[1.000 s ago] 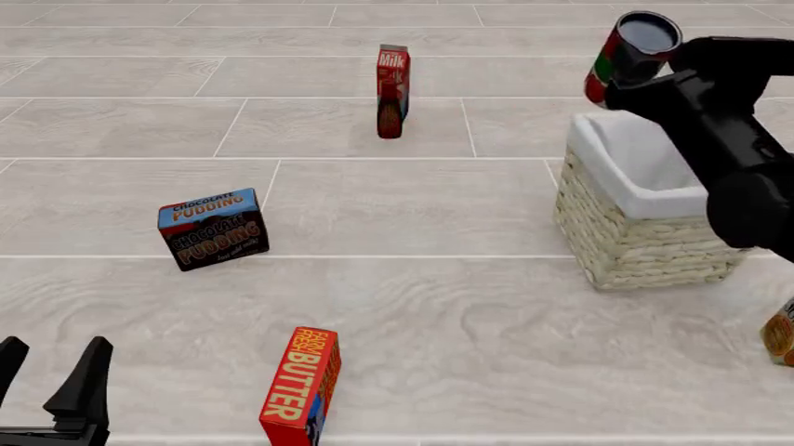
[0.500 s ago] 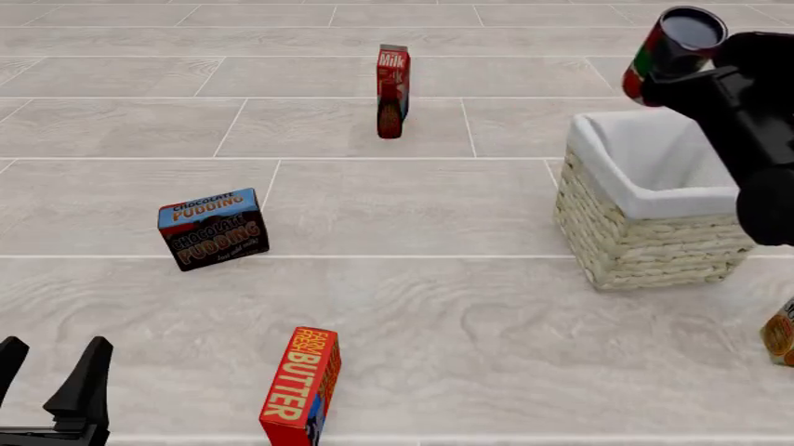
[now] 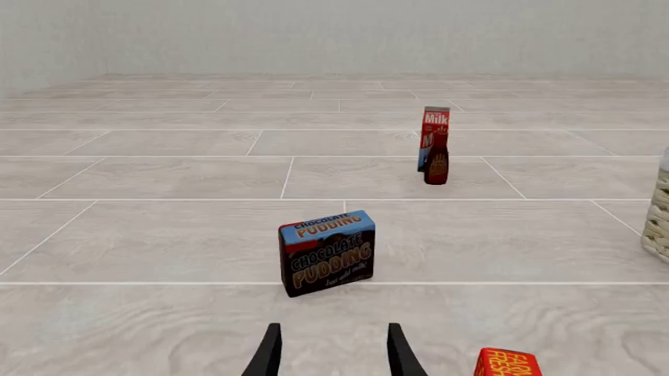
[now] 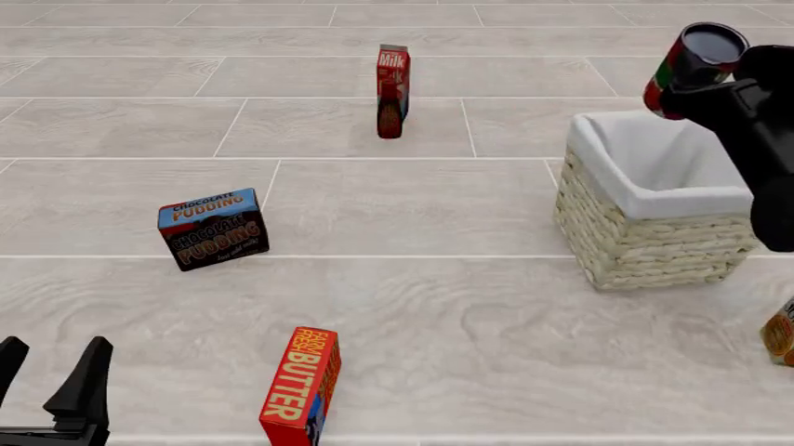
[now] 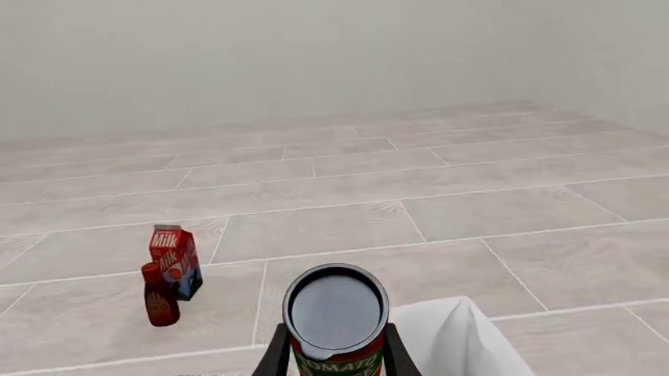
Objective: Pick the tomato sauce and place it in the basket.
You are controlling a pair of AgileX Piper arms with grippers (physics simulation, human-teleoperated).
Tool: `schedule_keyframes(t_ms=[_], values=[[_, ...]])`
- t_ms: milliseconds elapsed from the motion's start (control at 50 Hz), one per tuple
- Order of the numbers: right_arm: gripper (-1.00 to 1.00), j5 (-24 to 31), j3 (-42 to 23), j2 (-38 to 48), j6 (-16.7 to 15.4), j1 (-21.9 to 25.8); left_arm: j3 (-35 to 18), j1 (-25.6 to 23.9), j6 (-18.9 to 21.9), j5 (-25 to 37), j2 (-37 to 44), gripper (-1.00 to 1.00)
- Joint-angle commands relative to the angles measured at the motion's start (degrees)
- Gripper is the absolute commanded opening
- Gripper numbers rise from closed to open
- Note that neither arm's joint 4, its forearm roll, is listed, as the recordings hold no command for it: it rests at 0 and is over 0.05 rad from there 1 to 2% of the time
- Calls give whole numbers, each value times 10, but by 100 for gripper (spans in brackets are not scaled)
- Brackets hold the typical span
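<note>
The right gripper [image 4: 709, 85] is clamped on the tomato sauce [image 4: 693, 67], a finger on each side of the can just under its dark lid, and it carries the can tilted in the air above the far rim of the basket [image 4: 627, 200]. Seen from the right wrist camera, the tomato sauce [image 5: 337, 321] fills the space between the fingers [image 5: 274, 356], and a corner of the basket's white lining [image 5: 450, 337] sits just below and ahead of the gripper. The step in hand looks like the carry over the basket before release. To do it well, the can should probably be brought nearer the arm's own side until it hangs over the open middle of the lining, not the rim, then lowered close to the cloth before the fingers part, since a tilted can let go high over an edge could topple out or roll. The left gripper [image 4: 50, 379] rests low, well apart from this, its fingers spread and holding nothing, with the chocolate pudding box [image 3: 326, 252] standing ahead of it.
</note>
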Motion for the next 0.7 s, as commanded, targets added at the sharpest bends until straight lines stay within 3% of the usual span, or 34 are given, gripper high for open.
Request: schedule_keyframes(t_ms=[20,700], values=[[-100,5,1,1,14,-20,0,0,0,0,0,100],[-100,7,-23,38,22,-53,0,0,0,0,0,100]])
